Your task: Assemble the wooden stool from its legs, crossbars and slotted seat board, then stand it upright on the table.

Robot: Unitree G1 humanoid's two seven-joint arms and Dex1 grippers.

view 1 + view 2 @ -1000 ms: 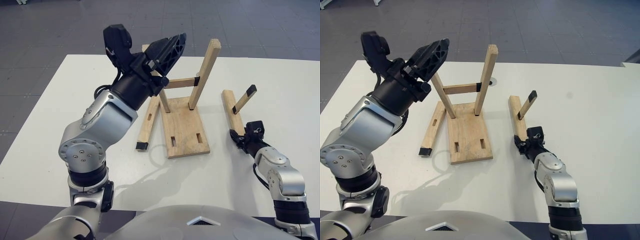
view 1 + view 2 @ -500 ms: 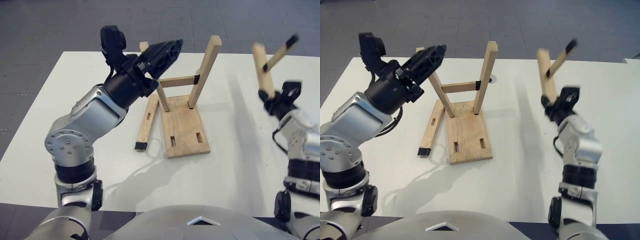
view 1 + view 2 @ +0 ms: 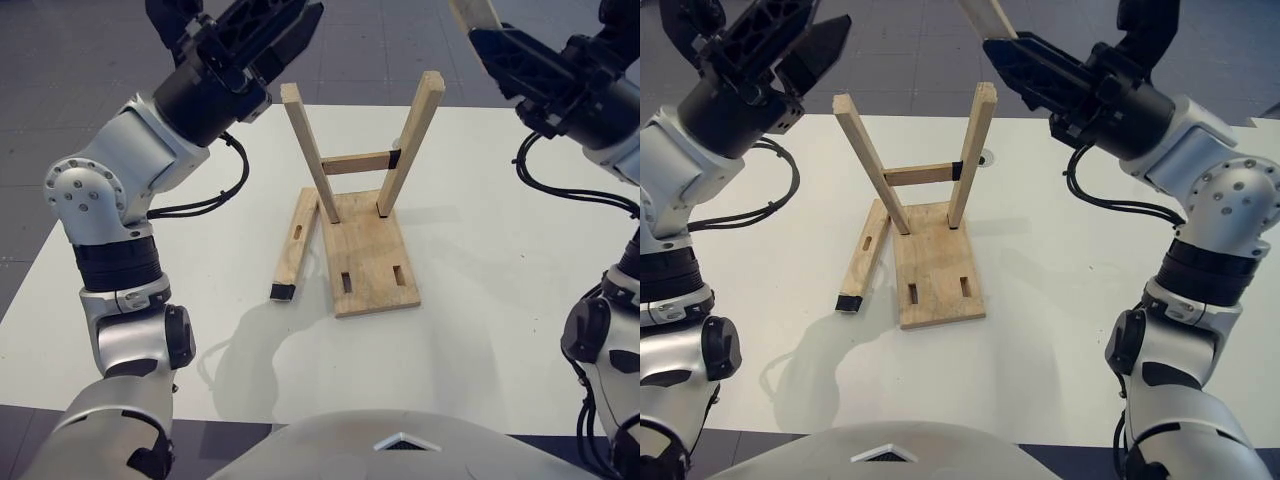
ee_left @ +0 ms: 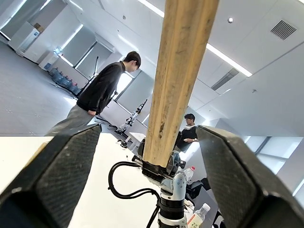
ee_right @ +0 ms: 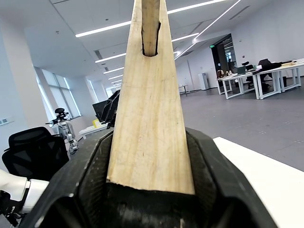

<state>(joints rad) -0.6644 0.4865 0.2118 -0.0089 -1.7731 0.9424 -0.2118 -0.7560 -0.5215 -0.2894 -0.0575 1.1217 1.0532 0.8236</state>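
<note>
Clamping a leg (image 5: 149, 118), right hand (image 3: 1005, 55) hangs above seat board (image 3: 372, 240); left hand (image 3: 295, 20) likewise, spread apart, seemingly empty.

We have both arms raised high: our left claw (image 3: 288, 20) at the upper left, fingers spread wide, and our right claw (image 3: 490, 45) at the upper right, clamped on a wooden leg (image 3: 474, 12).

Four legs (image 3: 410, 145) (two upright, one flat, one aloft), two crossbars (image 3: 355, 163), one seat board (image 3: 370, 270)
</note>
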